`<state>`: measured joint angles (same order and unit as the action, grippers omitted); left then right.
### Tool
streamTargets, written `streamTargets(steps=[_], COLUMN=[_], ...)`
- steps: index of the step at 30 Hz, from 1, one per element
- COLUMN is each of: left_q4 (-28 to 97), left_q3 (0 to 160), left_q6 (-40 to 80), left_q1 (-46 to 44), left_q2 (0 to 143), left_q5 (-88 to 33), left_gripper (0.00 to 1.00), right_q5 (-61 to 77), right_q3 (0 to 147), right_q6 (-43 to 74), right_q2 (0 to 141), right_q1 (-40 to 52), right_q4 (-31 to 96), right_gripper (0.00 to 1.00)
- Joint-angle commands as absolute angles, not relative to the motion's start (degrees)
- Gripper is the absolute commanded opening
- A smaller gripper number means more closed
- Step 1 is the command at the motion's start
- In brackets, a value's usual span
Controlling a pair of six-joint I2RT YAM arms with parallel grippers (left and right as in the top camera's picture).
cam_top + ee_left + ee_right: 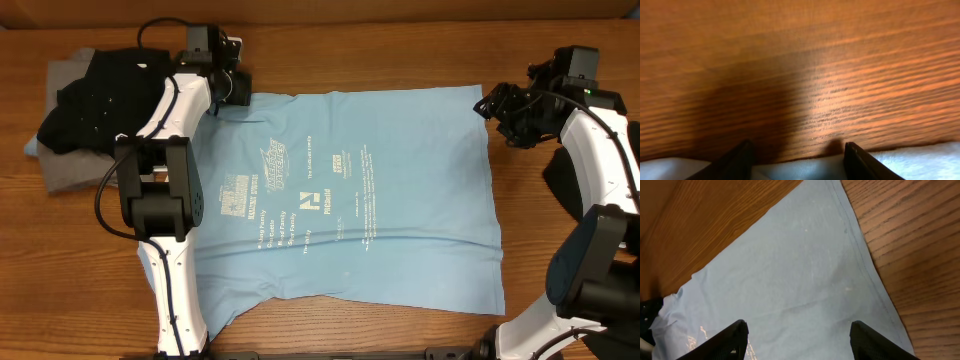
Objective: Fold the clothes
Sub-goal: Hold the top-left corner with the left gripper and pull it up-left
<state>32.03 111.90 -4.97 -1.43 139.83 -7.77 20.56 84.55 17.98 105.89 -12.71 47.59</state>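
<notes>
Overhead, a light blue T-shirt [370, 190] with white printed lettering [300, 195] is seen spread flat on the wooden table [560, 250], print side up. At the table's left end, black shirts [100, 105] are heaped on a grey shirt [70, 175], apart from the T-shirt.

The left gripper [238, 88] is held at the T-shirt's far-left corner. In the left wrist view its jaws are shown parted. The pale cloth edge lies low between the two fingers [735, 162], and nothing is pinched.

The right gripper [495, 105] is placed at the far-right corner. In the right wrist view its jaws are likewise spread wide above the blue cloth. The hem [865, 265] is seen running along the bare wood, and no cloth is clamped.
</notes>
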Motion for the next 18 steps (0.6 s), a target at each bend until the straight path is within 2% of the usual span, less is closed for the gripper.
streamTargets(steps=[1, 2, 5, 7, 18], left_q4=[32.95, 33.23, 33.41, 33.39, 43.57], left_q3=[112.29, 112.29, 112.29, 112.66, 124.27], left_q6=[-5.50, -5.08, -4.03, -4.01, -1.26], left_q1=[-1.58, -1.58, -1.58, -1.58, -1.83], left_q2=[141.10, 141.36, 141.67, 141.56, 139.57], left_q5=[-8.86, -8.84, -9.87, -12.03, -15.07], left_gripper=[0.58, 0.52, 0.21, 0.06, 0.04], right_q5=[20.32, 20.14, 20.05, 19.94, 19.94], right_q3=[85.14, 85.14, 85.14, 85.14, 85.14], right_q6=[17.56, 17.56, 17.56, 17.56, 17.56], right_q2=[105.56, 105.56, 105.58, 105.56, 105.56], right_q1=[-12.82, -12.82, -12.82, -12.82, -12.82], right_q4=[47.70, 47.83, 48.31, 48.42, 49.39], right_gripper=[0.69, 0.69, 0.69, 0.69, 0.69])
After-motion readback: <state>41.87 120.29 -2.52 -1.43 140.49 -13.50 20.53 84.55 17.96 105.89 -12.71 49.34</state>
